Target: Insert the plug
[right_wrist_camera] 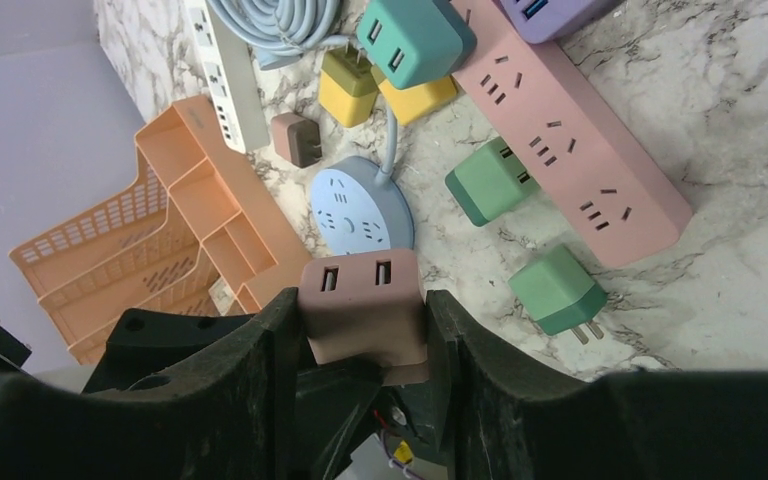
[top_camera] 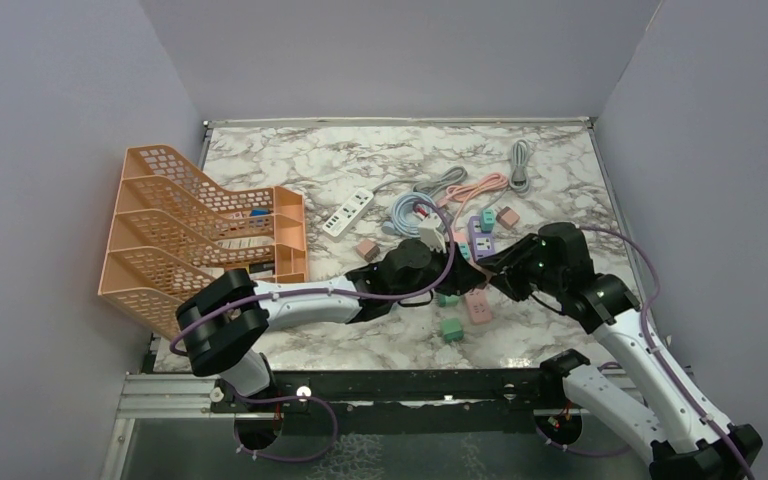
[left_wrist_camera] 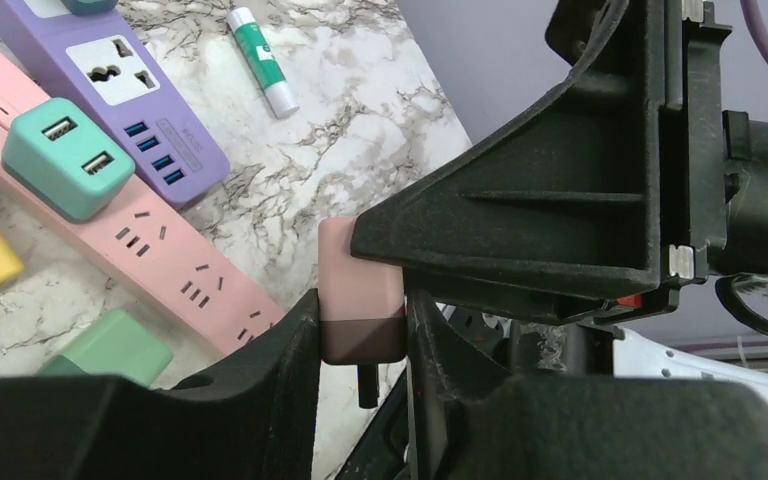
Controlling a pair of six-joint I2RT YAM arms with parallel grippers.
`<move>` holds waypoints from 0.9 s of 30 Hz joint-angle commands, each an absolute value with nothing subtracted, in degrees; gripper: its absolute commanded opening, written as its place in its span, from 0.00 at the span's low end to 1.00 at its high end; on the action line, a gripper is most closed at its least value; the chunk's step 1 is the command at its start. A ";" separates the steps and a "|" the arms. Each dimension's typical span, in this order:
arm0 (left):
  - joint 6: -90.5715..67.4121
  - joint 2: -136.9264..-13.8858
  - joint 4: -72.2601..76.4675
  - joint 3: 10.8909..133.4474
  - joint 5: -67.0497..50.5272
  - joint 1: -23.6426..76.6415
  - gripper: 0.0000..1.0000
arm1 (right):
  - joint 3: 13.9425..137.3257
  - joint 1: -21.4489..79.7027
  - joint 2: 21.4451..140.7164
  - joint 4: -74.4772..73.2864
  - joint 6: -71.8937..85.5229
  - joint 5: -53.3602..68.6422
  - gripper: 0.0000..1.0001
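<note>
A pink plug (left_wrist_camera: 360, 300) with two USB ports (right_wrist_camera: 362, 305) hangs above the table, its prongs pointing down in the left wrist view. My left gripper (left_wrist_camera: 362, 330) is shut on its darker lower part. My right gripper (right_wrist_camera: 362, 320) is opening around the same plug from the other side. In the top view the two grippers meet at mid-table, left gripper (top_camera: 457, 250) and right gripper (top_camera: 490, 262), and the plug is hidden between them. A pink power strip (left_wrist_camera: 140, 250) lies flat on the marble just beyond, also in the right wrist view (right_wrist_camera: 570, 140).
A purple power strip (left_wrist_camera: 110, 80) lies beside the pink one, with a teal charger (left_wrist_camera: 60, 155) on it. Green plugs (right_wrist_camera: 555, 290), yellow plugs (right_wrist_camera: 350, 85) and a round blue socket (right_wrist_camera: 362, 205) lie loose. An orange file rack (top_camera: 200, 240) stands left; coiled cables (top_camera: 480, 185) lie at the back.
</note>
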State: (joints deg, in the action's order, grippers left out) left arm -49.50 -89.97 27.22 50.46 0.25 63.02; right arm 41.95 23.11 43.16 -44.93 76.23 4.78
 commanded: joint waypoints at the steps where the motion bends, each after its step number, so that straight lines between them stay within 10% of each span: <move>1: -48.97 -89.36 28.98 50.66 4.42 63.37 0.18 | 44.42 22.78 43.58 -42.03 72.44 5.80 0.46; 9: -42.43 -86.54 28.83 50.45 -5.45 61.17 0.03 | 47.74 22.81 40.46 -35.67 51.85 7.06 0.79; 27: -31.32 -75.67 22.28 54.36 -42.19 51.15 0.01 | 62.48 22.81 37.59 -47.10 11.47 34.97 0.80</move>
